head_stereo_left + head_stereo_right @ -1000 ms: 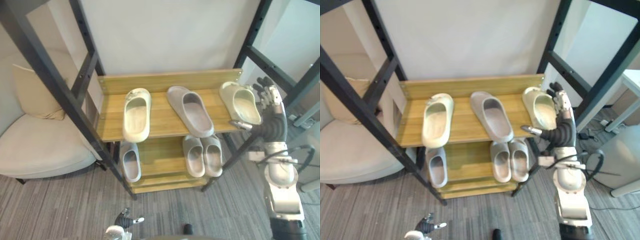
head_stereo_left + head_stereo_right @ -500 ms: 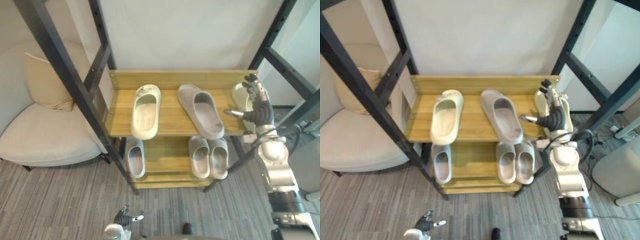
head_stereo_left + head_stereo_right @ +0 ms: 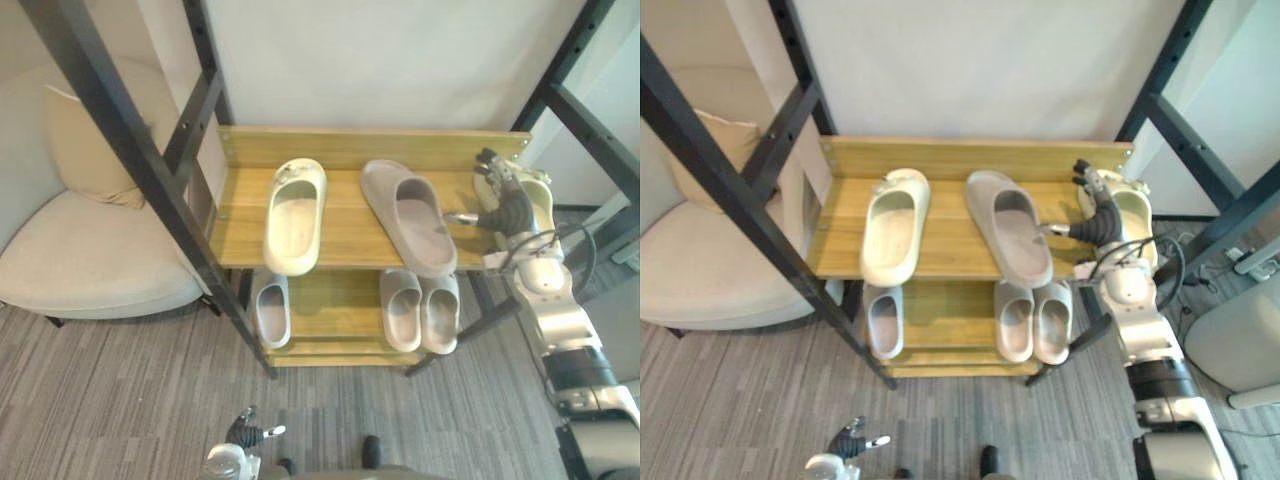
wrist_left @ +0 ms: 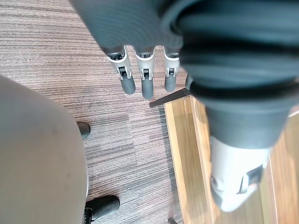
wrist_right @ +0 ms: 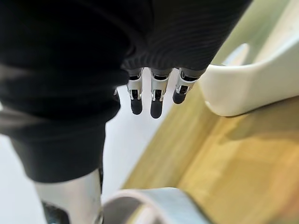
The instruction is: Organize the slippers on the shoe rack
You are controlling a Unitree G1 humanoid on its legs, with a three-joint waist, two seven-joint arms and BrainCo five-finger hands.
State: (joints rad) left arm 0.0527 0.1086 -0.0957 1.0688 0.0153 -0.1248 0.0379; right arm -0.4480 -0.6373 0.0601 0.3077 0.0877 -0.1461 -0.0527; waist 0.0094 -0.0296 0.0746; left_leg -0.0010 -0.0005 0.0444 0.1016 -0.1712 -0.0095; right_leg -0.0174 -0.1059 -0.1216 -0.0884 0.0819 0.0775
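Rack: wooden shoe rack [image 3: 350, 148] with two shelves, standing between black frame posts on carpet floor [image 3: 120, 400]
Top shelf, left part: cream slipper [image 3: 295, 215] lying flat; toe toward the shelf's back edge
Top shelf, middle: grey slipper [image 3: 410, 215] lying at a slant; its heel end reaches the front edge, well apart from the cream slipper
Top shelf, right end: second cream slipper [image 3: 540, 200], partly hidden behind the right robot hand
Lower shelf: single grey slipper [image 3: 271, 310] at the left; grey pair [image 3: 420, 312] side by side and touching at the right
Right robot hand [image 3: 505, 200]: raised at the right end of the top shelf, between the grey slipper and the second cream slipper; fingers [image 5: 156, 100] straight and spread apart, clasping nothing; thumb pointing toward the grey slipper; whether it touches the second cream slipper cannot be told
Left robot hand [image 3: 245, 432]: low over the carpet floor in front of the rack; fingers [image 4: 145, 84] straight, holding nothing
Beside the rack: pale armchair [image 3: 90, 260] with a cushion [image 3: 85, 150] to the left
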